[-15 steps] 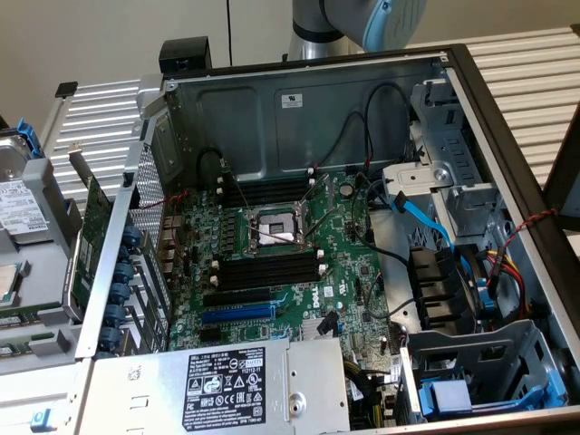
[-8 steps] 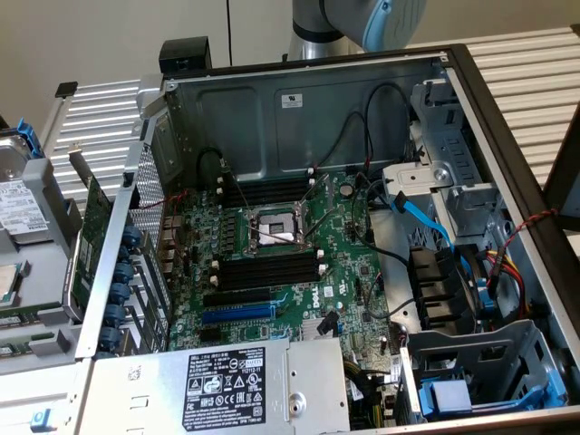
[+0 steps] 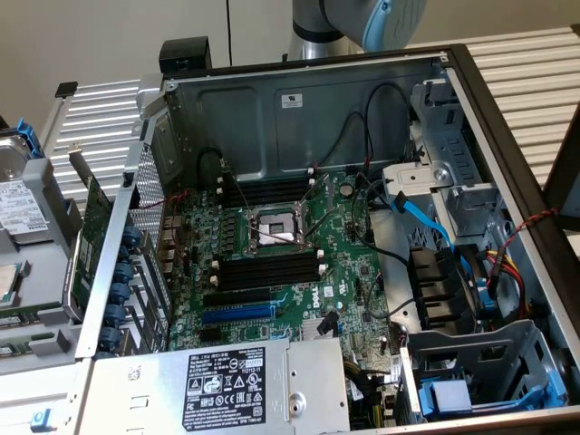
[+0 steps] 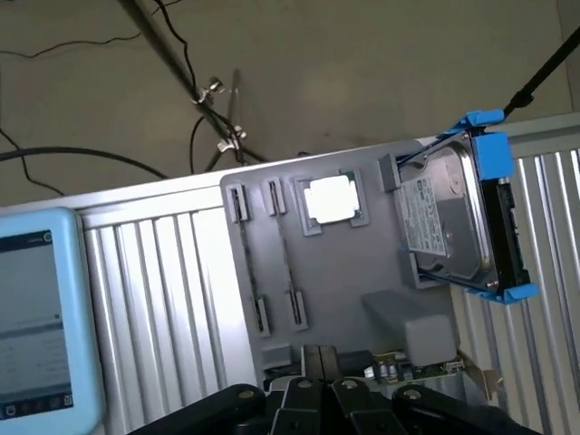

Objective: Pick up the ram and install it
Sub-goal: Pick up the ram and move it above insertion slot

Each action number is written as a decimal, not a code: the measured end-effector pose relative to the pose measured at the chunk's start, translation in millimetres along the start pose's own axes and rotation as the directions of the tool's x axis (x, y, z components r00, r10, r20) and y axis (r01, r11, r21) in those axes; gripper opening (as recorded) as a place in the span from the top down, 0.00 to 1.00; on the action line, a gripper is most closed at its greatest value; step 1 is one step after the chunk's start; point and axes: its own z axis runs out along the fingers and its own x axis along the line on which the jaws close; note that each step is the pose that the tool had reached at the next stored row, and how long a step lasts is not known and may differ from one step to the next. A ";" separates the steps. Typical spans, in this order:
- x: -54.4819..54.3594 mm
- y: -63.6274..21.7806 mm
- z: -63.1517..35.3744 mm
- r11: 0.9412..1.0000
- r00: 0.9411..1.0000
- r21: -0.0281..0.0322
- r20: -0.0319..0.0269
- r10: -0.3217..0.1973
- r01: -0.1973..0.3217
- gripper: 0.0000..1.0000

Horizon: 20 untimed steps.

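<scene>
The ram [image 4: 285, 258], a long thin stick seen edge-on, stood upright in a slot of a gray holder tray [image 4: 344, 272], just beside a processor chip [image 4: 331, 199].

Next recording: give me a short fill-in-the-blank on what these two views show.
1. The hard drive sits in a ___ caddy.
2. The memory slots beside the CPU socket are black, with ___ clips at their ends.
3. No sticks stand in those slots: all are ___.
Missing words: blue; white; empty.
</scene>
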 end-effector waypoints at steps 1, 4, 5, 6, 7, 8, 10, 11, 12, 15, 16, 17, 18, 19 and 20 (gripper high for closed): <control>0.0 0.1 0.1 1.000 1.000 0.000 -0.001 -0.017 0.017 0.89; 0.2 0.9 0.4 0.998 0.998 -0.001 -0.002 -0.064 0.064 0.89; 0.4 1.7 0.4 0.997 0.997 -0.001 -0.002 -0.073 0.073 0.89; 0.8 2.6 0.4 0.997 0.997 -0.002 -0.002 -0.080 0.080 0.89; 1.3 3.6 0.6 0.996 0.996 -0.002 -0.003 -0.087 0.087 0.89; 1.7 4.4 0.7 0.996 0.996 -0.002 -0.003 -0.093 0.093 0.89; 3.0 5.6 1.3 0.995 0.995 -0.002 -0.003 -0.103 0.103 0.89; 4.1 6.1 1.8 0.994 0.994 -0.002 -0.003 -0.107 0.107 0.89; 5.4 6.3 2.2 0.994 0.994 -0.002 -0.003 -0.111 0.111 0.89; 9.9 7.4 4.2 0.993 0.993 -0.002 -0.004 -0.120 0.120 0.89; 11.3 8.3 5.1 0.992 0.992 -0.003 -0.004 -0.122 0.122 0.89; 12.6 9.2 6.1 0.992 0.992 -0.002 -0.003 -0.125 0.125 0.89; 14.2 9.8 7.3 0.992 0.992 -0.003 -0.003 -0.127 0.127 0.89; 15.7 10.4 8.5 0.992 0.992 -0.003 -0.003 -0.129 0.129 0.89; 17.1 10.8 9.6 0.991 0.991 -0.003 -0.002 -0.132 0.132 0.89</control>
